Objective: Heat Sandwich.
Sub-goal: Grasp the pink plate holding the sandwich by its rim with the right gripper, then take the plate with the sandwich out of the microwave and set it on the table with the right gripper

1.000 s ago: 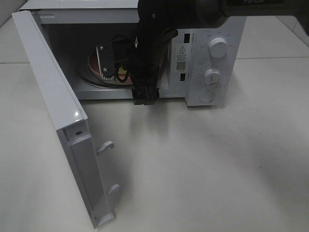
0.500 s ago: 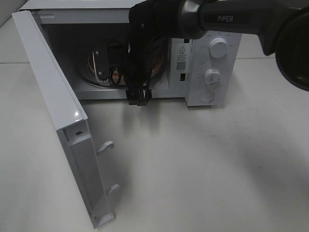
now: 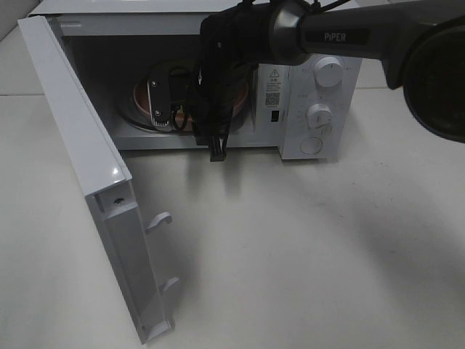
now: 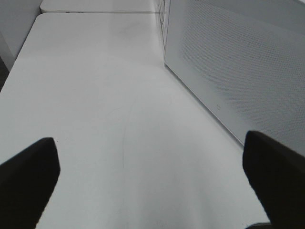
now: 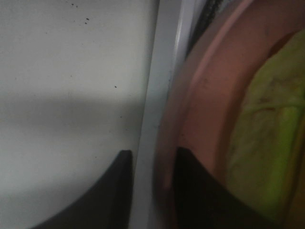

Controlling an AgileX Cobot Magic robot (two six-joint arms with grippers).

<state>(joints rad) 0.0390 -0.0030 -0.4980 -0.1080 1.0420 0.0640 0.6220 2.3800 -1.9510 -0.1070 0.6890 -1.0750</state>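
The sandwich (image 5: 267, 138) lies on the round pink plate (image 5: 200, 95) inside the white microwave (image 3: 320, 43); the right gripper (image 5: 151, 164), jaws narrowed beside the plate's rim, might drag it outward; the left gripper (image 4: 147, 176) hangs wide open

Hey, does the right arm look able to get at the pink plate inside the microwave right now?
Probably yes. The microwave door stands wide open, and the right hand is already at the pink plate, its fingers astride the rim. Nothing visible blocks it.

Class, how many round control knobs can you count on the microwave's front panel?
2: the upper knob and the lower knob beneath it; below them sits a round button.
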